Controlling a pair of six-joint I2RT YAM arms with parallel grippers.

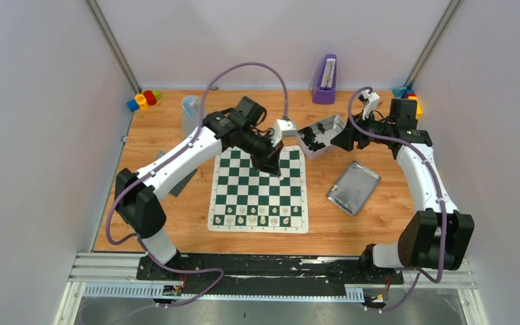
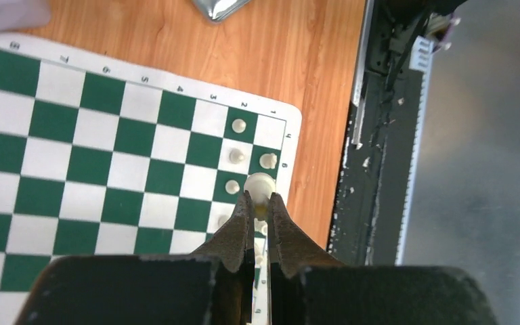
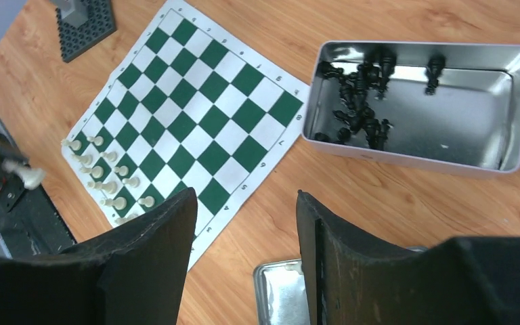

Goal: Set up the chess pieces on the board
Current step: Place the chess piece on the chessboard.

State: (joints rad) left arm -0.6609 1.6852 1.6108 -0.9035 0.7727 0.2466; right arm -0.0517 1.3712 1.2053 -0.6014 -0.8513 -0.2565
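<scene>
The green-and-white board lies flat mid-table, with several cream-white chess pieces along its near rows. My left gripper hangs above the board's far part, shut on one white chess piece, whose round base pokes out past the fingertips. Below it stand other white pieces on the edge squares. My right gripper is open and empty, high at the right end of the open tin of black pieces. In the right wrist view the held piece shows at the left edge.
An open metal tin holding black pieces sits right of the board's far corner. Its lid lies to the board's right. A dark grey plate with a post is left of the board. A purple object and toy blocks sit at the back.
</scene>
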